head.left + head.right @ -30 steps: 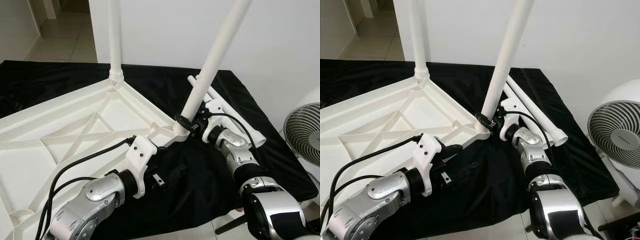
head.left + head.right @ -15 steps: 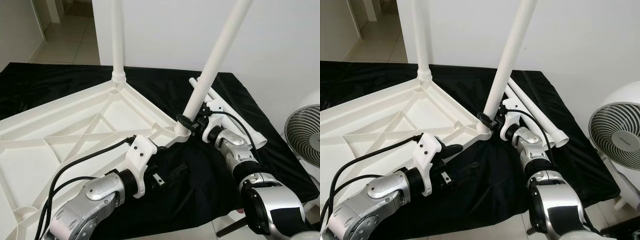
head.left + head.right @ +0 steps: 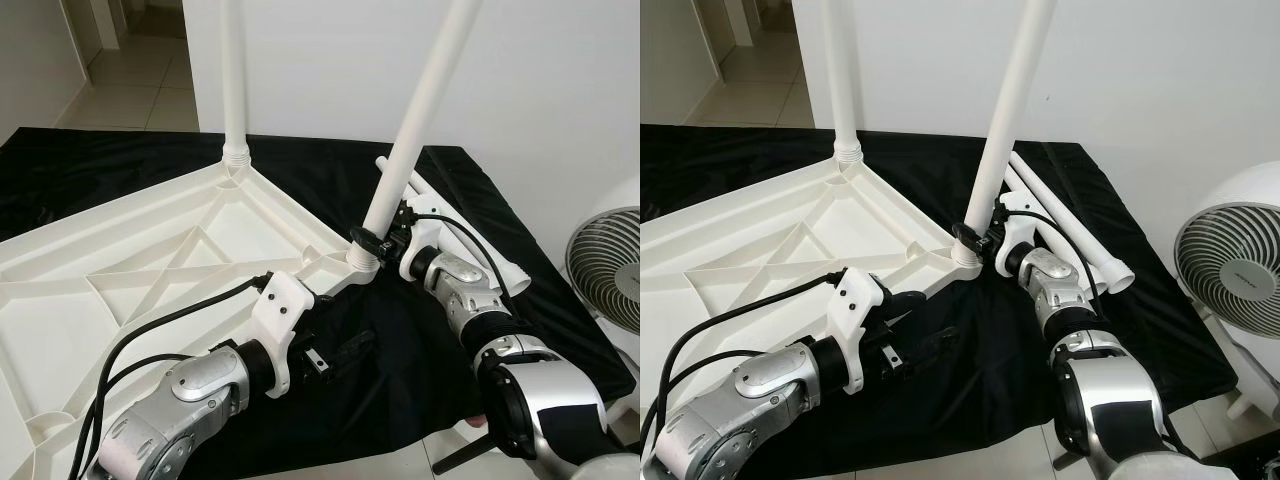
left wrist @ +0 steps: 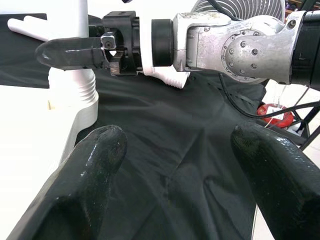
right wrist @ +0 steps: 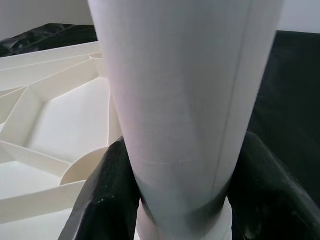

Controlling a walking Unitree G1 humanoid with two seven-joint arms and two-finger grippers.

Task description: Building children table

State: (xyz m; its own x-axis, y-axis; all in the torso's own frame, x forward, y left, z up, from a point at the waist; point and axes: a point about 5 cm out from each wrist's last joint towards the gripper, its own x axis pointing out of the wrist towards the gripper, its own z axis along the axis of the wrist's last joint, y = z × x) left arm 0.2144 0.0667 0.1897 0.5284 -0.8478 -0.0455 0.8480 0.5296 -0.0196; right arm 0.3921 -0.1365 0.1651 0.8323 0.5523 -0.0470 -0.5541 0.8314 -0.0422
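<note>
White plastic tabletop (image 3: 150, 250) lies upside down on black cloth (image 3: 400, 330) — right claw (image 3: 372, 240) clamps the leaning white tube leg (image 3: 405, 150) at its corner socket; left claw (image 4: 172, 145) gapes wide just beside the edge.

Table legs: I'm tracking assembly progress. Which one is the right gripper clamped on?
The tilted leg at the tabletop's near corner, held by the right gripper; the far leg stands free.

Black cloth surface, tabletop flipped on it

You've got the black cloth (image 3: 470, 190) carrying the upside-down white tabletop (image 3: 120, 270), with a pair of loose white legs (image 3: 1070, 235) lying on the cloth just beside its right corner.
</note>
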